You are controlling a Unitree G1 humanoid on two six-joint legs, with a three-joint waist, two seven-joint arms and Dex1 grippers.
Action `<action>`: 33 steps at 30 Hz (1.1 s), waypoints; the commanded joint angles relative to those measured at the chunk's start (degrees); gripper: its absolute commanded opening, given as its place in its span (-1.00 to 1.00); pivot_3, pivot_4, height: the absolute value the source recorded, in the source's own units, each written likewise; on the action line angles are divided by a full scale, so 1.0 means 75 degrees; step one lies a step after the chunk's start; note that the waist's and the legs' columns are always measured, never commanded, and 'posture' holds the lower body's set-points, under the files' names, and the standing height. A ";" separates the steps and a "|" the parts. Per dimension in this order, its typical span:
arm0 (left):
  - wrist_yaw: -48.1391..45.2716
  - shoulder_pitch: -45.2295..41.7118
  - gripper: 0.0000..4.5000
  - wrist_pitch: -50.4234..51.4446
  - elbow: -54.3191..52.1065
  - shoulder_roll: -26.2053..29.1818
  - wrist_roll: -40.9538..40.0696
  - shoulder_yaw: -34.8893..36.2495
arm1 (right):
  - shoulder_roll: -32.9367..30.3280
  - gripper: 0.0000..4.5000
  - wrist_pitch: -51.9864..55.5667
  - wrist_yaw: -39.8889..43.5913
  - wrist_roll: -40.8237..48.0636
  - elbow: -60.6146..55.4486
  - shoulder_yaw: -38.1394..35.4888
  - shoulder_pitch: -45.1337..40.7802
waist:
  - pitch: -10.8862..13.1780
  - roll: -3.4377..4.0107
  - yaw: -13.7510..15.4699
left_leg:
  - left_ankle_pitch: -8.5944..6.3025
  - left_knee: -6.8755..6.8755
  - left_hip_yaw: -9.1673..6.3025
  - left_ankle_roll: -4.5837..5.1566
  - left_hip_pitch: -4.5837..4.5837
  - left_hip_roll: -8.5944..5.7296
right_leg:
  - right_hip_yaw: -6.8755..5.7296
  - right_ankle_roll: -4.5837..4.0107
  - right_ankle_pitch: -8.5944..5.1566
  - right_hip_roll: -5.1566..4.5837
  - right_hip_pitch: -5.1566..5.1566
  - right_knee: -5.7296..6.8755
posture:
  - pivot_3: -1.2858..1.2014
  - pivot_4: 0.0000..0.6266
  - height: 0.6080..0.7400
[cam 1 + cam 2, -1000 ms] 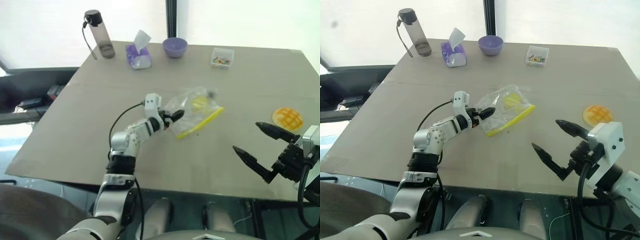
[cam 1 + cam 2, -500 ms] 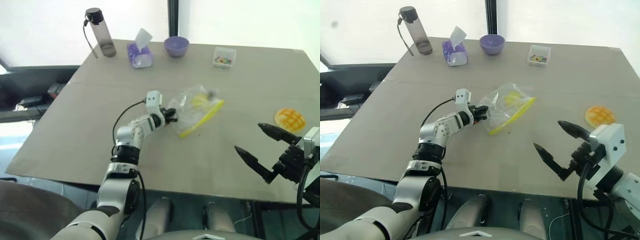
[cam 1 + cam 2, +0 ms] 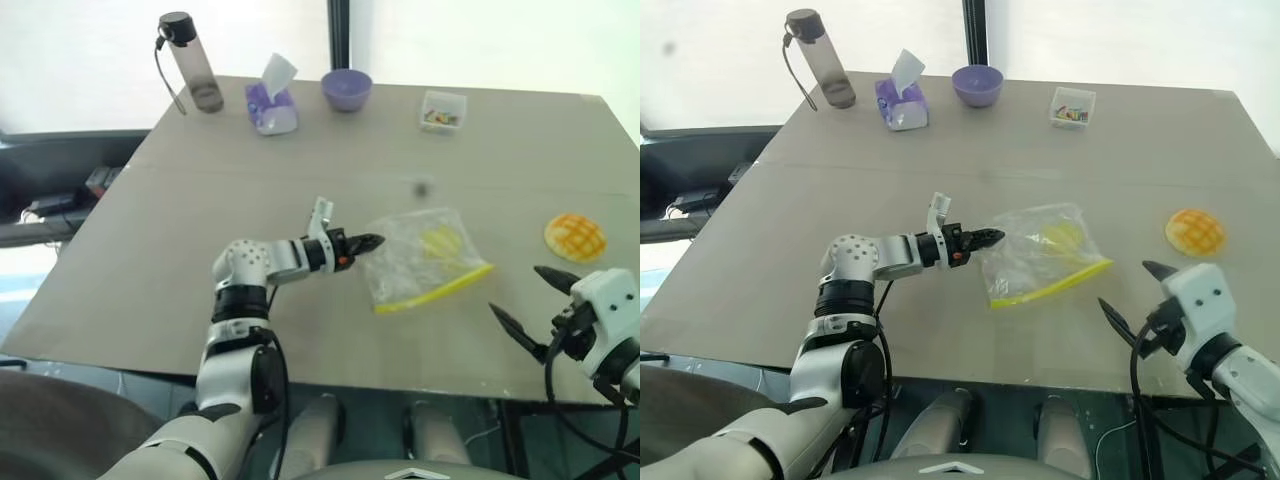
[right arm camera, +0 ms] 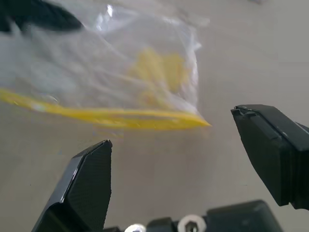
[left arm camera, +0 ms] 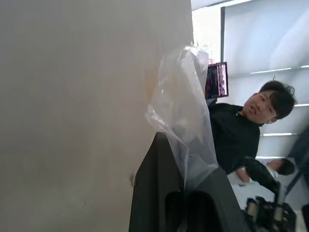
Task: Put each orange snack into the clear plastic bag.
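Grey table (image 3: 300,170), clear plastic bag (image 3: 420,262), orange snack (image 3: 575,236), bottle (image 3: 186,62), tissues (image 3: 272,100), bowl (image 3: 347,89), small box (image 3: 443,110)

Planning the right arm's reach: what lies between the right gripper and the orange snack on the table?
Nothing: in the left eye view, bare table separates the open right gripper from the orange snack.

My table (image 3: 300,180) is a plain grey-brown slab with a faint seam running across it. Past its far edge I face bright white windows (image 3: 480,40), split by one dark upright post (image 3: 338,35), and their light washes out everything beyond. Off to my left, below the tabletop, sits a dark bench (image 3: 60,185) with some gear on it. A person in black (image 5: 236,135) is over by a small lit screen (image 5: 217,80).
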 commanded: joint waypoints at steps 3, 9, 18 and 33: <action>0.0098 -0.0171 -0.98 0.0705 -0.0086 0.0070 -0.0287 0.0241 | -0.0372 1.00 -0.1497 0.0010 -0.2177 0.1193 0.0738 -0.0288 | 0.0000 0.0000 -0.0040 | 0.0002 -0.0002 0.0003 -0.0004 0.0004 0.0001 | 0.0002 0.0020 -0.0012 -0.0001 0.0000 0.0000 | 0.03 -0.52 1.00; 0.0084 -0.0139 -0.98 0.0866 -0.0136 0.0080 -0.0195 0.0131 | -0.0017 1.00 -0.2124 -0.0070 -0.3453 0.2238 0.2069 -0.1625 | 0.0002 0.0000 -0.0039 | 0.0005 -0.0004 0.0001 -0.0010 0.0006 0.0002 | 0.0003 -0.0005 0.0003 -0.0004 -0.0001 0.0002 | 0.03 -0.52 1.00; -0.0096 -0.0093 -1.00 0.0943 -0.0260 0.0139 -0.0149 -0.0170 | 0.0966 0.17 -0.2341 0.0037 -0.3873 0.2729 0.2872 -0.3071 | 0.0003 0.0002 -0.0016 | 0.0006 -0.0007 -0.0006 -0.0012 0.0005 0.0006 | 0.0004 -0.0012 0.0008 -0.0011 -0.0001 0.0003 | 0.03 -0.52 1.00; -0.0713 -0.0101 -0.25 -0.3208 0.0042 0.0707 0.1859 -0.1830 | 0.1772 -1.00 -0.1107 -0.0064 -0.3856 0.2646 0.2451 -0.3814 | 0.0000 0.0007 -0.0044 | 0.0016 -0.0012 -0.0004 -0.0028 0.0014 0.0001 | 0.0007 -0.0018 0.0010 -0.0006 -0.0010 0.0017 | 0.03 -0.52 1.00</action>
